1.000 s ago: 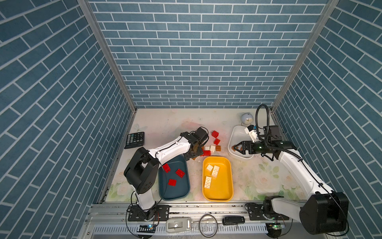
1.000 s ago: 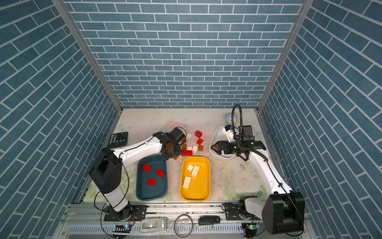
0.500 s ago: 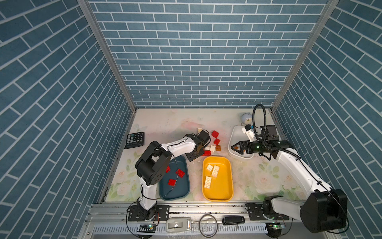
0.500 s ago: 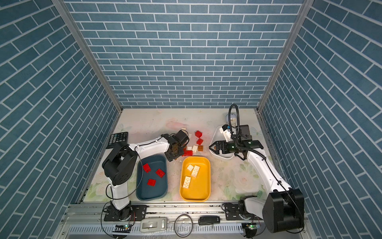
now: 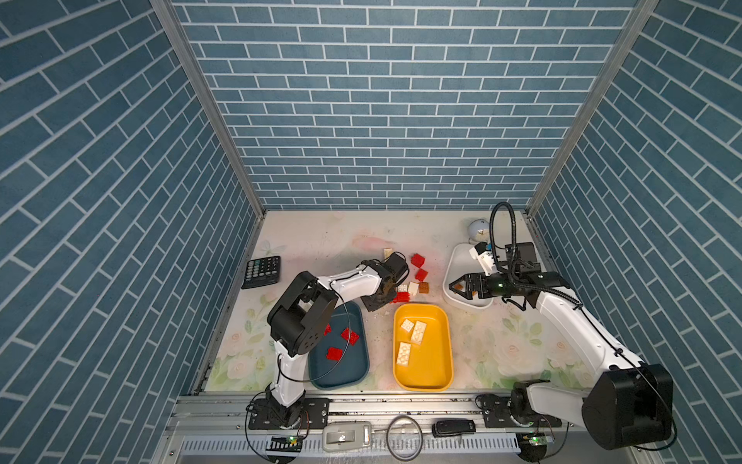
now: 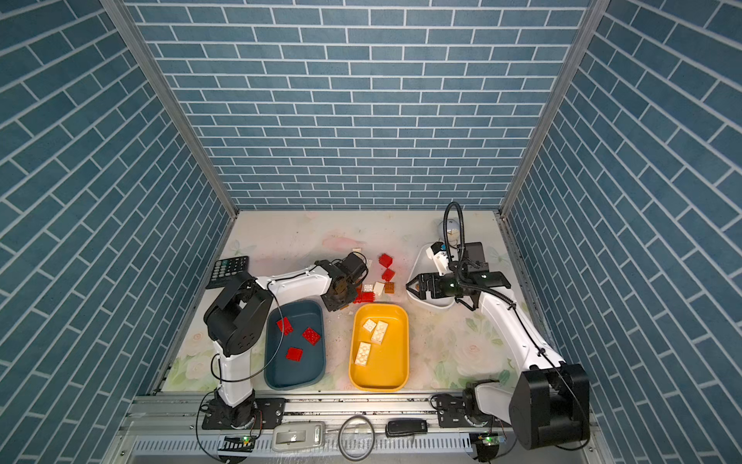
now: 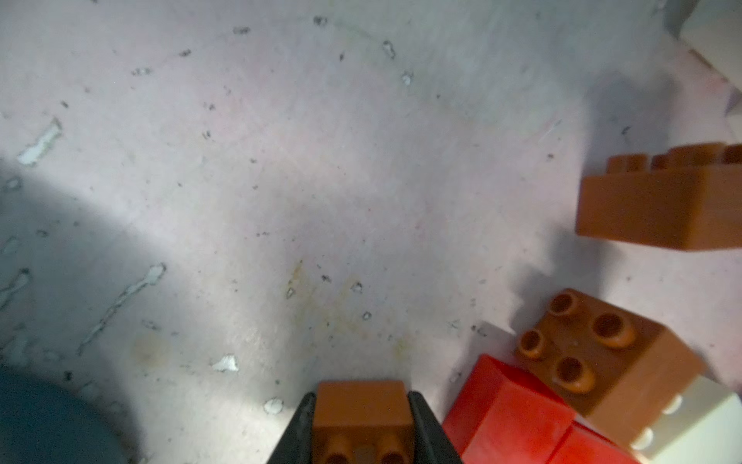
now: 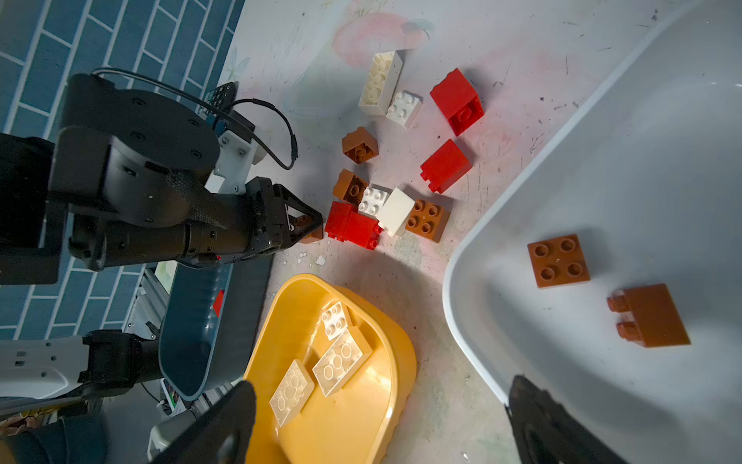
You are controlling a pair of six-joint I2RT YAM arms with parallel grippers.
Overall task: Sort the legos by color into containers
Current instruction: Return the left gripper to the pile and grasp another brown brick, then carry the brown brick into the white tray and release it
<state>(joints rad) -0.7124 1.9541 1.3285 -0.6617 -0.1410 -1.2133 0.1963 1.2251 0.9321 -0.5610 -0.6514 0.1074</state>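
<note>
My left arm (image 5: 349, 281): low over the table (image 5: 321, 241).
My left gripper (image 8: 314, 226): clamped on a brown brick (image 7: 361, 409).
My right gripper (image 5: 455, 286): wide apart above the white tray (image 5: 461, 261).

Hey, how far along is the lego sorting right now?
Done: three red bricks lie in the blue tray, three cream bricks in the yellow tray, two brown bricks in the white tray. In hand: the left gripper is shut on a brown brick; the right gripper hangs open by the white tray. Left: about ten loose bricks of all three colors on the table.
</note>
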